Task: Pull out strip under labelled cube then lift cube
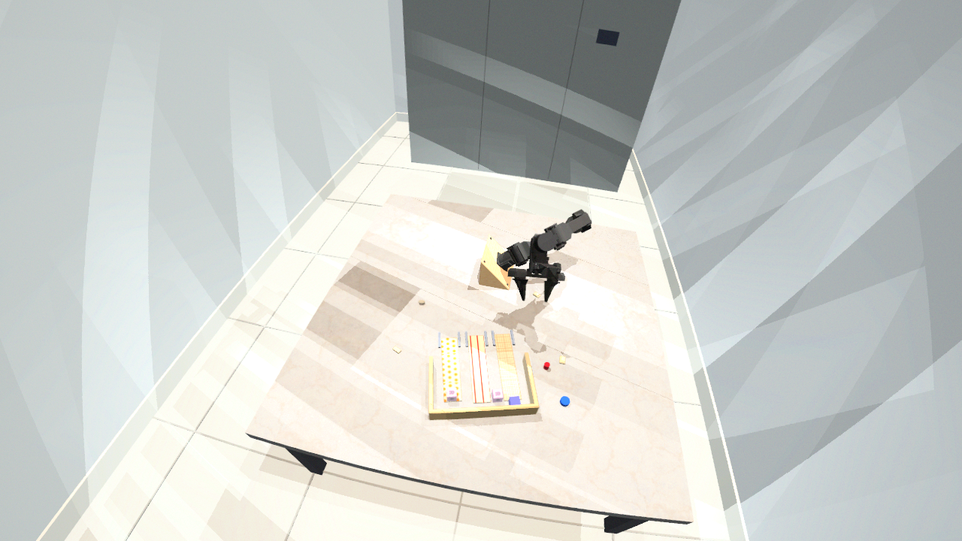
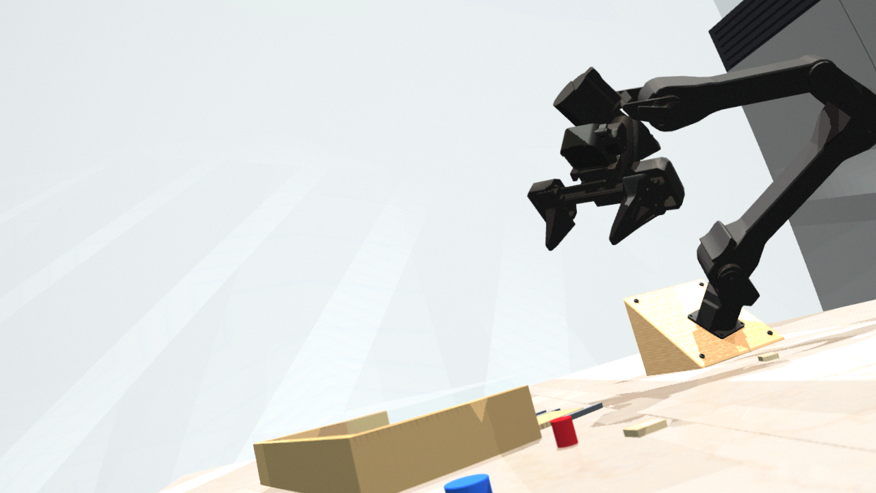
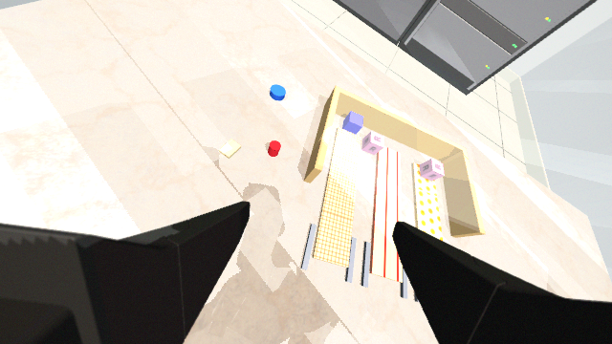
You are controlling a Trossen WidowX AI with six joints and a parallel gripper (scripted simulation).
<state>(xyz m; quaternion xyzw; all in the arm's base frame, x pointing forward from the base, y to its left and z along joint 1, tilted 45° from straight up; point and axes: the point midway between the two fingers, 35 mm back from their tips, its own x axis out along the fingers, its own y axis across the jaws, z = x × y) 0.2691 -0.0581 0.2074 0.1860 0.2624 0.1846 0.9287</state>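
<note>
A pink lettered cube (image 1: 452,394) (image 3: 431,169) rests on the far end of the yellow-dotted strip (image 1: 449,360) (image 3: 427,201). A second pink lettered cube (image 1: 497,394) (image 3: 372,142) sits between the red-striped strip (image 1: 478,367) (image 3: 385,215) and the grid-patterned strip (image 1: 504,346) (image 3: 335,225); I cannot tell if it touches either. A plain purple cube (image 1: 514,400) (image 3: 353,122) is at the far end of the grid strip. My gripper (image 1: 535,300) (image 2: 582,246) (image 3: 321,219) is open and empty, high above the table, on the robot's side of the strips.
A three-sided wooden wall (image 1: 484,412) (image 2: 441,453) (image 3: 406,124) surrounds the cubes, open toward the robot. Grey rails (image 1: 439,340) (image 3: 309,246) flank the strips' near ends. A red cylinder (image 1: 546,365) (image 2: 564,431) (image 3: 273,148), blue disc (image 1: 564,400) (image 2: 468,484) (image 3: 277,92) and small tile (image 1: 562,360) (image 2: 645,427) (image 3: 230,148) lie outside.
</note>
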